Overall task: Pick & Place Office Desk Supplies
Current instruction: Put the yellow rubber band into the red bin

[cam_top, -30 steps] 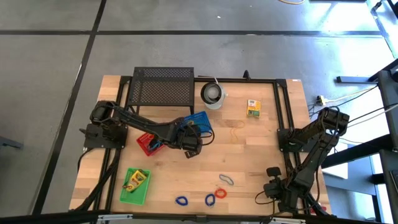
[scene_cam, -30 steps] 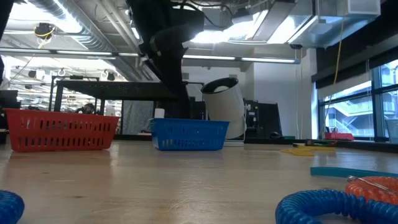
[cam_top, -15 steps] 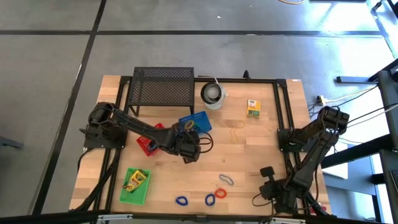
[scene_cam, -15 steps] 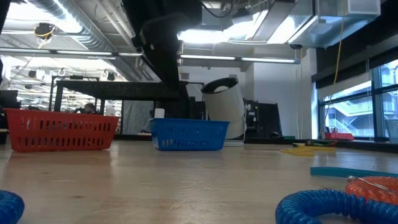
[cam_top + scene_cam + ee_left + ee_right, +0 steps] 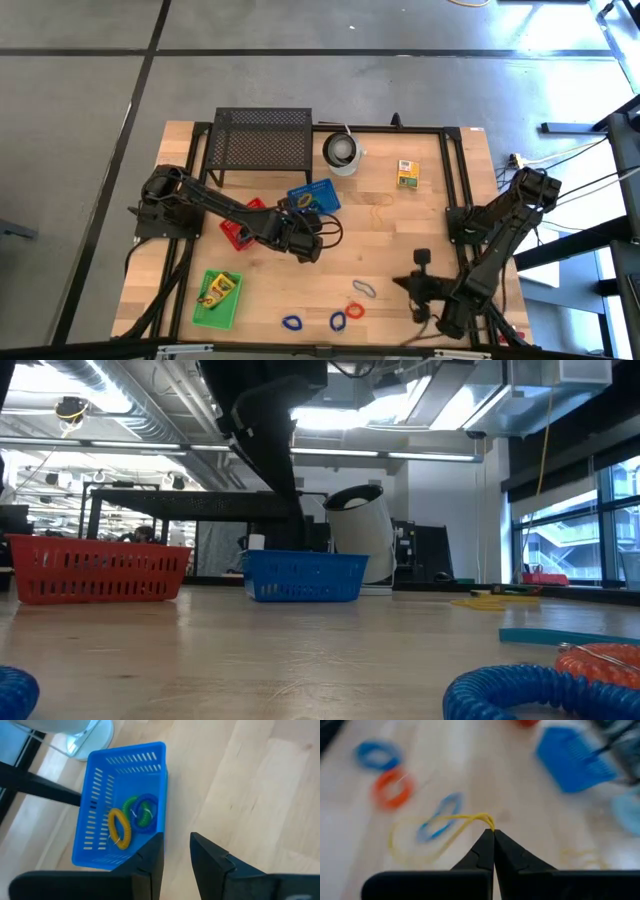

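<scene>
My right gripper (image 5: 493, 834) is shut on a thin yellow band (image 5: 435, 832), near the table's near right corner (image 5: 405, 284). Beyond it, on the wood, lie two blue loops (image 5: 291, 322) (image 5: 337, 321), an orange loop (image 5: 355, 310) and a grey-blue loop (image 5: 362, 288). My left gripper (image 5: 176, 851) hangs open and empty just off the near side of the blue basket (image 5: 120, 815). That basket holds yellow, green and blue loops. A crayon box (image 5: 406, 174) lies flat at the far right, and another sits in the green basket (image 5: 218, 297). My right gripper pinches a short stretch of the yellow band (image 5: 487, 819) between its two fingertips. The fingers slant downward and point toward the table's left. The rest of the band trails slack away from the tips in an open loop (image 5: 402, 837). Whether its lower part still lies on the table I cannot tell.
The black mesh stand (image 5: 262, 140) and the white cup (image 5: 342, 152) stand along the far edge. A red basket (image 5: 240, 228) sits left of the blue one. A second thin yellow band (image 5: 378, 214) lies mid-table. Bare wood stretches between the baskets and the loops.
My right gripper has risen from the near right corner and drawn toward the table's middle, its wrist turning until it points left. My left gripper has drifted slightly toward the near edge, off the blue basket.
</scene>
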Motion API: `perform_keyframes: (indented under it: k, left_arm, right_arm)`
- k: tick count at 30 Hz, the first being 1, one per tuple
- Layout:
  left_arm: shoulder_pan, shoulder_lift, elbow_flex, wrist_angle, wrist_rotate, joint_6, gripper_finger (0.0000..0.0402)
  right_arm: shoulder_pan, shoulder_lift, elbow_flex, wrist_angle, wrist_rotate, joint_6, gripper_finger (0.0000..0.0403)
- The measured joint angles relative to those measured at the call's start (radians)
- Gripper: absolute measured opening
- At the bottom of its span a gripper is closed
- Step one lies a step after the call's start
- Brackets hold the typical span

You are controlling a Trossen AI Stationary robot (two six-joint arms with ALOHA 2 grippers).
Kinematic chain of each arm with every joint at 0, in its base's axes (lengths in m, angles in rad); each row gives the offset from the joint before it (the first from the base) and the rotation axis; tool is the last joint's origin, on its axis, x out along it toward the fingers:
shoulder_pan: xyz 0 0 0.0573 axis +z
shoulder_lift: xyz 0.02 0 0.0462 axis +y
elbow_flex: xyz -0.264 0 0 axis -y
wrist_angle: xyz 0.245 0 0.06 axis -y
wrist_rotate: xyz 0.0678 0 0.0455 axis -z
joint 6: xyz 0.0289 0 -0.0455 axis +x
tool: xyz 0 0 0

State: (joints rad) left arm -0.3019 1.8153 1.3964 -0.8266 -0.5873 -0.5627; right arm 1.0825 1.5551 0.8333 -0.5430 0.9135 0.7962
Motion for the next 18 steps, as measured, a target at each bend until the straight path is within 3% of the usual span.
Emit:
perform_keyframes:
  k: [4, 13, 18]
  left_arm:
    - [-0.005, 0.0, 0.0, 0.044, 0.001, 0.0, 0.0086]
    - [-0.047, 0.0, 0.0, 0.196, 0.006, 0.044, 0.0093]
    - [-0.059, 0.0, 0.0, 0.24, 0.081, 0.061, 0.0116]
  right_arm:
    - [-0.082, -0.001, 0.001, 0.001, 0.097, 0.035, 0.0005]
    - [-0.255, -0.002, 0.002, 0.012, 0.089, 0.059, 0.0006]
    - [-0.329, -0.002, 0.002, 0.028, 0.044, 0.049, 0.0007]
